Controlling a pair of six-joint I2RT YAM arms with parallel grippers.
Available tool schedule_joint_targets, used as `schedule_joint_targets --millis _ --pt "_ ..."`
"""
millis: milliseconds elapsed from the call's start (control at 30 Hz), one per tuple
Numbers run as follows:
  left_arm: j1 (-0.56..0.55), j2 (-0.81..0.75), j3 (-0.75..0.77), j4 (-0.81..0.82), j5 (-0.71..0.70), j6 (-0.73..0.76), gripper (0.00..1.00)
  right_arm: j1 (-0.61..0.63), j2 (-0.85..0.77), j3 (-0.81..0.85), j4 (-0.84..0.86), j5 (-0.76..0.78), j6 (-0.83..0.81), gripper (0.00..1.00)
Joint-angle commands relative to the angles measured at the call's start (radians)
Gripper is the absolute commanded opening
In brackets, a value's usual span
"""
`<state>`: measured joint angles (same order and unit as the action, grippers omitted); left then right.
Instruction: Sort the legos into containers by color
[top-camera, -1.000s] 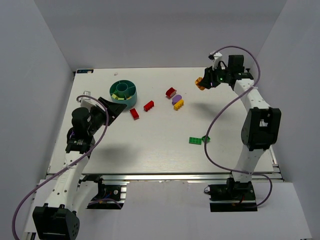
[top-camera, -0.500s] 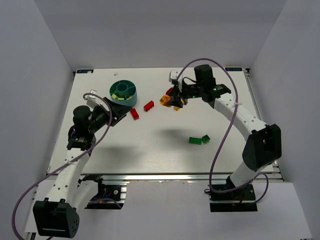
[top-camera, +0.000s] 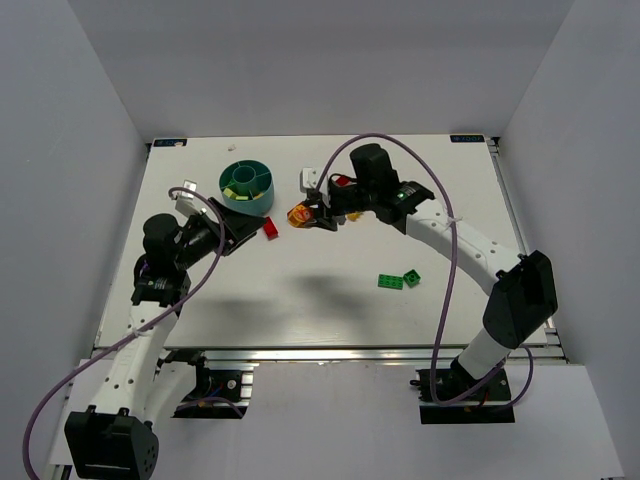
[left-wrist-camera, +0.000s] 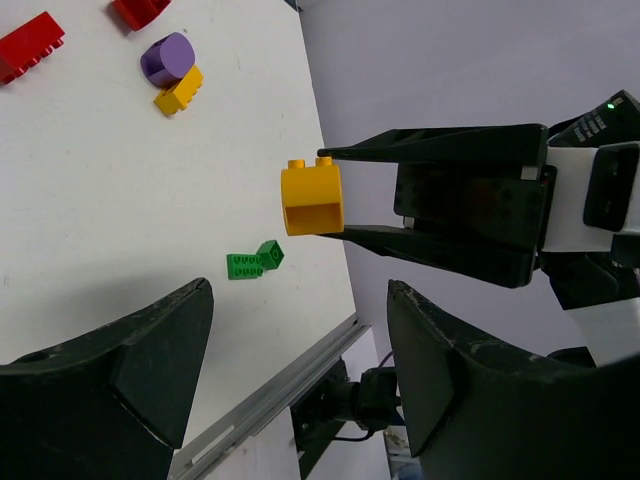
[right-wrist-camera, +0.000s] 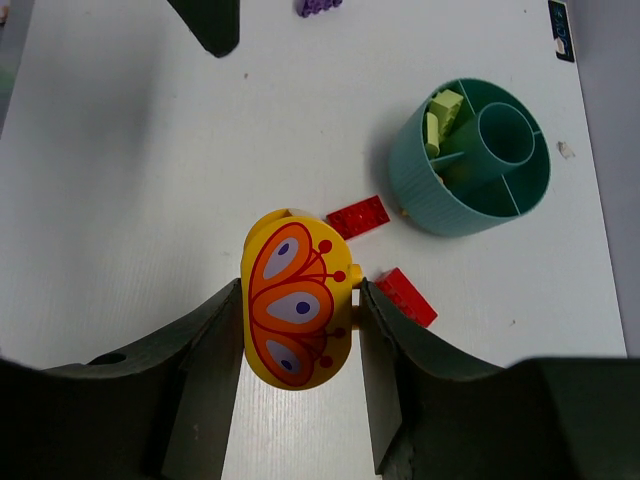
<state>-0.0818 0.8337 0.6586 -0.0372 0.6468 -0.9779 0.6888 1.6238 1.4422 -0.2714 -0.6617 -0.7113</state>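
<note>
The right claw (top-camera: 306, 214) has a chunky yellow lego (right-wrist-camera: 297, 297) with an orange butterfly print pinched between its fingers. It's up off the desk (top-camera: 330, 310), just to the right of the teal cup (top-camera: 247, 185) and not over it. The cup has a few pale yellow-green bricks (right-wrist-camera: 443, 112) in one compartment. Three red bricks (right-wrist-camera: 358, 217) lie on the desk, one right by the cup's wall. The left claw (left-wrist-camera: 300, 290) is spread wide with nothing in it, hanging just in front of the cup and facing the held lego. A flat green plate (top-camera: 390, 281) with a small green brick (top-camera: 411, 277) right against it sits well apart, toward the near right. Farther back, a round purple piece (left-wrist-camera: 167, 58) touches a small yellow brick (left-wrist-camera: 179, 90).
</note>
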Motion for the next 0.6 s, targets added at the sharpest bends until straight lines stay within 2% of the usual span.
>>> schedule_joint_targets --millis 0,567 --pt "-0.004 -0.024 0.024 -0.026 0.013 0.024 0.79 0.026 -0.021 0.009 0.052 0.019 -0.011 0.0" --pt "-0.024 0.027 0.03 -0.01 0.016 0.033 0.75 0.136 0.034 0.067 0.057 -0.001 0.006 0.0"
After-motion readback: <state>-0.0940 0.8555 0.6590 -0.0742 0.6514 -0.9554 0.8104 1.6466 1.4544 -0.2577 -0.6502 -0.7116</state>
